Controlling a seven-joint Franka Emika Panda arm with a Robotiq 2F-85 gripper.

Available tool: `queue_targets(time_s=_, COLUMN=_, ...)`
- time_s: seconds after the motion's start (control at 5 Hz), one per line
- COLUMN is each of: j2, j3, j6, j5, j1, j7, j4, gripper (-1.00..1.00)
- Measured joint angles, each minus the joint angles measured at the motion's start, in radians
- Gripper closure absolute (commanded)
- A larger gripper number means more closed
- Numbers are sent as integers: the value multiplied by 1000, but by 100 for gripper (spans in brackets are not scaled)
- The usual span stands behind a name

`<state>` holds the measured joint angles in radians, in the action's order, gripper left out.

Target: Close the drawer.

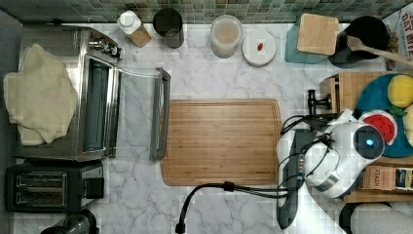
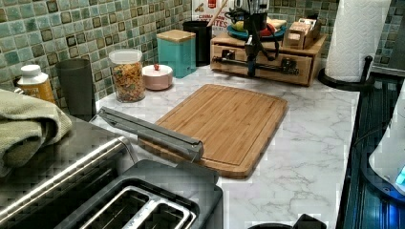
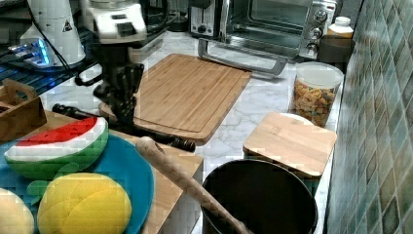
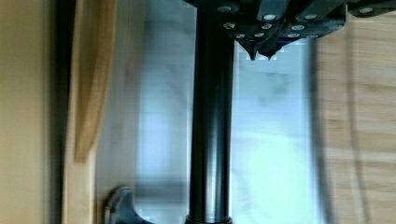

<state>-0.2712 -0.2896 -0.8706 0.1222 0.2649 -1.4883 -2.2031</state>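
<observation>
The drawer sits in a light-wood box at the counter's far end in the left view, its front nearly flush with the box. A black bar handle runs across the front. My gripper hangs straight down against the middle of that bar. In the wrist view the handle stands between the drawer front and my gripper, whose fingertips look shut beside the bar, on the counter side. The right view shows the gripper touching the handle.
A bamboo cutting board lies just in front of the drawer. The toaster oven's door hangs open beyond it. A blue plate with toy fruit rests on the box. A paper towel roll and black cables are nearby.
</observation>
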Motion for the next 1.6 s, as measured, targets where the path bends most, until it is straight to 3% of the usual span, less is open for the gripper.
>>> queue_targets(time_s=0.4, j2=1, j3=-16, j6=-40, j5=-103, j1=-18, j7=59, j4=-6, gripper=100)
queue_targets(time_s=1.6, j2=23, j3=-20, j6=-80, j5=-136, j1=-23, j7=113, j4=-35, gripper=100)
